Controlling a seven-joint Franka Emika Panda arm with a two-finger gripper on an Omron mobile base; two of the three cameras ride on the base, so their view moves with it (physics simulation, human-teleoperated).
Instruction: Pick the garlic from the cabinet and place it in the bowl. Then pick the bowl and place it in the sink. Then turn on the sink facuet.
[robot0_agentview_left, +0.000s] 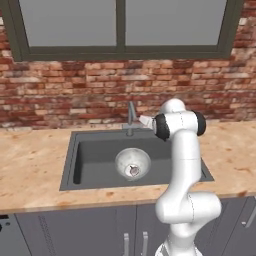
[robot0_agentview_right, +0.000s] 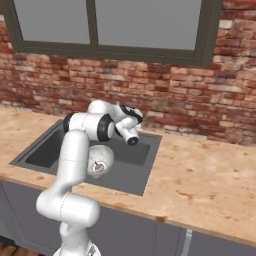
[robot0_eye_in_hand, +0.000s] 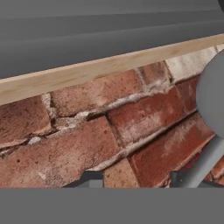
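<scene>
Bowl already down in the sink, near the drain, with the garlic resting inside as a small pale bulb. Only the faucet left to deal with. Gripper raised beside the faucet stem at the back edge of the basin, hand aimed at the brick wall. Fingers spread partway, nothing between them; grey faucet part off to one side in the hand view, not between the tips.

Risks, as a judgement: sliding past the lever without catching it, given that offset. Pushing on the stem instead of the handle, so no water. Driving forward into the wall, very close ahead. Dropping the elbow and knocking the bowl, though well below for now. Tabletop plays no part.
</scene>
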